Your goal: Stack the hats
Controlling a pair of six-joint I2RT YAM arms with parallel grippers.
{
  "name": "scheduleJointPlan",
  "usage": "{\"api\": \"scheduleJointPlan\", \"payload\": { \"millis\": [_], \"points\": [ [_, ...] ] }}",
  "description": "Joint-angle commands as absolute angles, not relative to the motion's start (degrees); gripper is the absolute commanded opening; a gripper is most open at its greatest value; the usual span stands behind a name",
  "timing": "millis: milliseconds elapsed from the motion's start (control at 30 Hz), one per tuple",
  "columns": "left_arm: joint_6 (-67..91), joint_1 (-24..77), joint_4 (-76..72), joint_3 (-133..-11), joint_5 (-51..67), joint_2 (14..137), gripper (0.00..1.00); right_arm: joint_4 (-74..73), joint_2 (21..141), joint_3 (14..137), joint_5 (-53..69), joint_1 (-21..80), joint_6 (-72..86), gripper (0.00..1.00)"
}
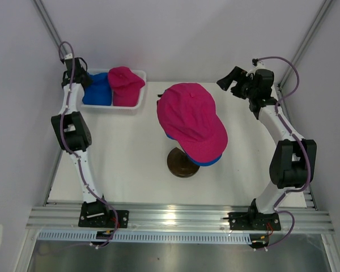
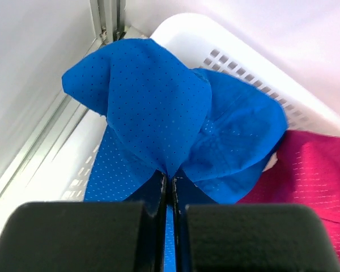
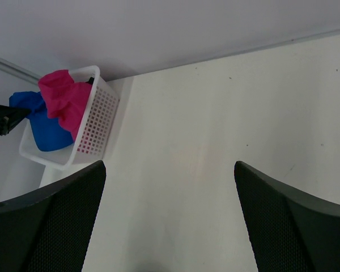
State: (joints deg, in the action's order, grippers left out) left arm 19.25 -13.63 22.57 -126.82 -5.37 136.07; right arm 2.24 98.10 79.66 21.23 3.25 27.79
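Observation:
A magenta cap (image 1: 191,119) sits on top of a blue cap (image 1: 207,161), both stacked on the mannequin head at the table's middle. In the white basket (image 1: 137,101) at the back left lie a blue cap (image 1: 98,89) and a magenta cap (image 1: 124,84). My left gripper (image 1: 85,79) is over the basket, shut on a bunched fold of the blue cap (image 2: 158,113); the magenta cap (image 2: 311,170) lies beside it. My right gripper (image 1: 229,79) is open and empty, held above the table at the back right; its fingers (image 3: 56,221) frame bare table.
The mannequin head's dark round base (image 1: 183,162) stands on the table (image 1: 124,164) below the stacked caps. The basket also shows in the right wrist view (image 3: 93,127). White walls enclose the table on three sides. An aluminium rail (image 1: 175,218) runs along the near edge.

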Motion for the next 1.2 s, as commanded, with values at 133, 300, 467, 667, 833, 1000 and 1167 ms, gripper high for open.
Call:
{"api": "scheduleJointPlan", "payload": {
  "millis": [133,300,467,667,833,1000,1167],
  "points": [
    [29.87,-13.62,17.49,-127.10,-0.44,120.78,0.01,11.77,98.88,85.95,27.41,1.32,30.49,0.98],
    [31.20,-12.14,14.50,-125.77,1.50,110.05,0.01,15.55,98.70,88.59,29.44,0.97,30.41,0.98],
    [48.13,-10.47,15.74,-124.64,0.88,104.86,0.01,19.06,100.72,92.80,31.98,0.97,30.23,0.99],
    [65.90,3.13,7.94,-119.98,-13.24,101.25,0.01,34.51,107.12,95.27,34.53,0.53,43.74,0.99],
    [81.19,15.98,3.96,-119.17,-29.84,103.70,0.01,57.45,115.56,97.29,39.10,-1.32,63.35,1.00],
    [87.11,24.42,-3.75,-124.44,-37.61,112.66,0.01,66.69,125.92,102.91,38.15,-1.23,73.46,0.99],
    [78.33,29.17,-18.86,-134.96,-46.20,122.76,0.01,74.08,129.99,101.52,34.20,-1.32,86.01,0.95]
  ]
}}
